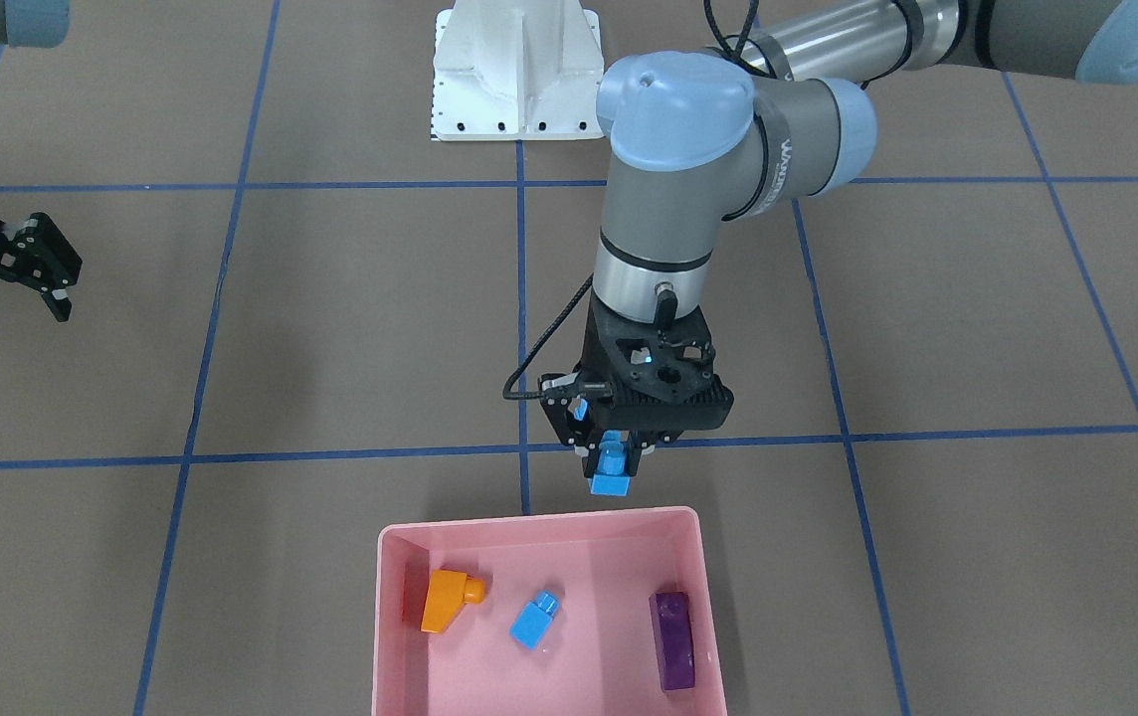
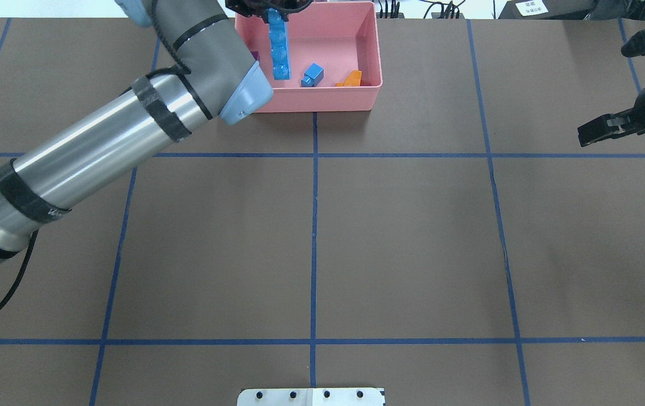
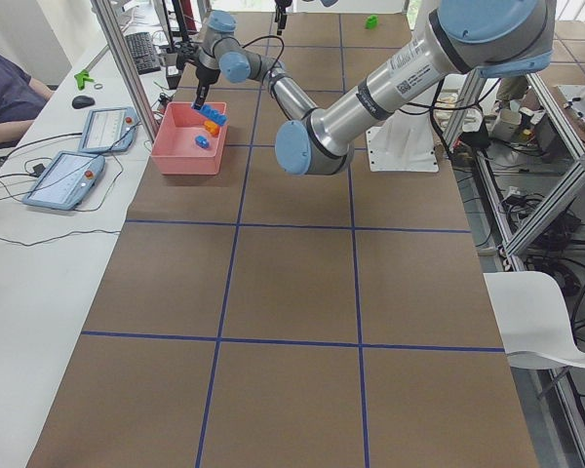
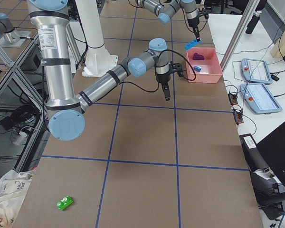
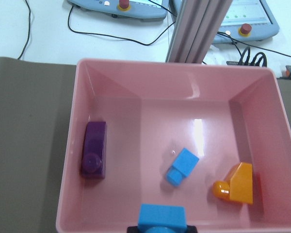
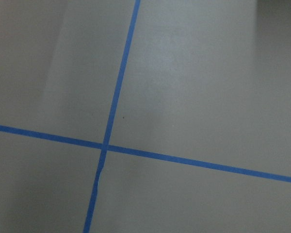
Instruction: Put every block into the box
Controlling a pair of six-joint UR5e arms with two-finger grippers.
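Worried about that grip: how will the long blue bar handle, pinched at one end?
Probably stiff: the long blue bar sticks out at a slant from the left gripper without sagging. Its glossy plastic looks slippery, so it might slide or swing in the grip. Dropped end-first into the box, it would likely topple flat.

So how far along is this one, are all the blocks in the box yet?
Not yet. Done: the orange brick, small blue brick and purple brick lie in the pink box. In hand: the left gripper holds the long blue bar above the box, not yet released. Left: the green brick sits on the table far from the box, with the right gripper open and empty.
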